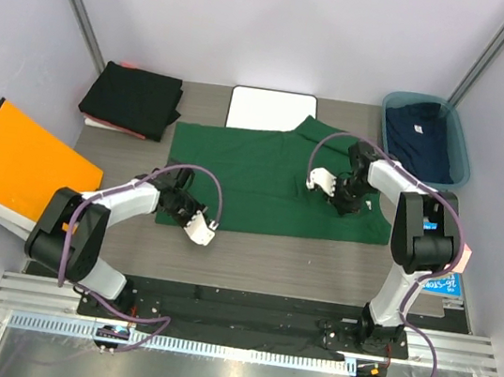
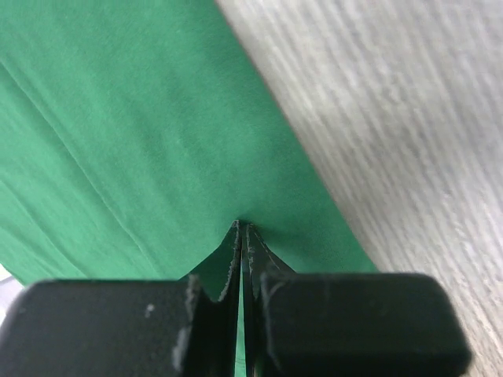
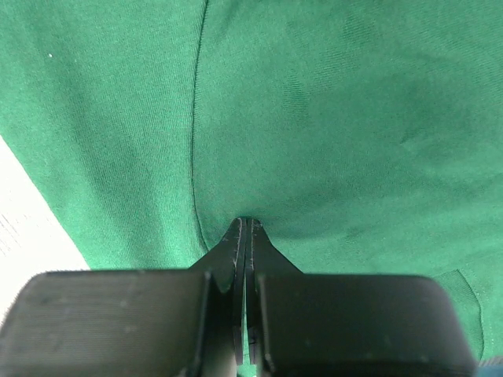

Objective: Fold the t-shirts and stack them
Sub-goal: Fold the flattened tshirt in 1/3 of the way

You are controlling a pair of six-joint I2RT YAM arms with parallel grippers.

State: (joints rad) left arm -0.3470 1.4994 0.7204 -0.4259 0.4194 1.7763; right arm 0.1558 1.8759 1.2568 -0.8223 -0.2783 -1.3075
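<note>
The jaws on the left arm are pressed together on a pinch of the dark green t-shirt at its near edge, close to its near left corner; in the left wrist view the cloth rises in a small peak into the closed black fingers, with the grey wood-grain tabletop just beyond the shirt's edge. The jaws on the right arm are likewise clamped on this shirt, well inside its right half, and the right wrist view shows the green fabric drawn up between the shut fingers beside a curved seam line. The dark green t-shirt lies spread flat in the middle of the tabletop, one sleeve reaching toward its far right. A white rectangular board sits just beyond the shirt's far edge, the sleeve overlapping its right corner. Far left of the shirt is a stack of folded black t-shirts. Far right of the shirt, a blue-green bin holds a navy t-shirt. To the left of the shirt, off the tabletop's edge, leans an orange folder.
</note>
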